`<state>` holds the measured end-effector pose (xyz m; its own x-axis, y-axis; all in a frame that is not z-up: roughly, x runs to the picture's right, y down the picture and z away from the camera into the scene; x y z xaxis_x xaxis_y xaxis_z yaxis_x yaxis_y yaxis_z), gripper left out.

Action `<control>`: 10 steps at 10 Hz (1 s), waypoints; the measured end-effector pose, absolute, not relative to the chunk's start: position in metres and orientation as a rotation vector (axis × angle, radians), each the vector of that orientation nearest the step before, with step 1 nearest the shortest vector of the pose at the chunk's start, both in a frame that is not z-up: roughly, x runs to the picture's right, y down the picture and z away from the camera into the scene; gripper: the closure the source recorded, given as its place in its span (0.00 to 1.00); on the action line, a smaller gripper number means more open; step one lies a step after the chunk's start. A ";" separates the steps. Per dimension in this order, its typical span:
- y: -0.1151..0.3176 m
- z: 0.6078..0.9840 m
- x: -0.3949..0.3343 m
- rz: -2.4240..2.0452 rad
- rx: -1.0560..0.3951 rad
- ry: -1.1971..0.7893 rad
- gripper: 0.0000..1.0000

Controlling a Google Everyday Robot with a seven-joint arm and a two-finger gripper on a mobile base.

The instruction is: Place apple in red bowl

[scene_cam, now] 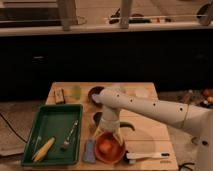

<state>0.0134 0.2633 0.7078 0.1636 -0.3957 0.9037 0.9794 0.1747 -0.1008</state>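
Note:
The red bowl (113, 153) sits near the front edge of the wooden table (145, 130), a wide shallow orange-red dish. The apple (105, 146) is a small orange-red fruit inside the bowl, left of its middle. My gripper (109, 136) hangs at a tilt from the white arm, right above the bowl and the apple. Its tips reach the bowl's rim area.
A green tray (54, 131) with a fork (70, 136) and a yellow corn cob (44, 148) stands at the left. A dark brown bowl (95, 93) is at the back. A blue sponge (90, 151) lies left of the red bowl, a white-handled brush (146, 156) to its right.

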 end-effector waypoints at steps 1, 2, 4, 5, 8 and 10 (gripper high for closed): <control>0.263 0.708 0.014 -1.173 -0.854 -0.874 0.20; 0.263 0.708 0.014 -1.173 -0.852 -0.876 0.20; 0.261 0.707 0.014 -1.178 -0.840 -0.877 0.20; 0.260 0.707 0.014 -1.179 -0.835 -0.877 0.20; 0.259 0.706 0.014 -1.184 -0.826 -0.878 0.20; 0.259 0.706 0.014 -1.184 -0.826 -0.878 0.20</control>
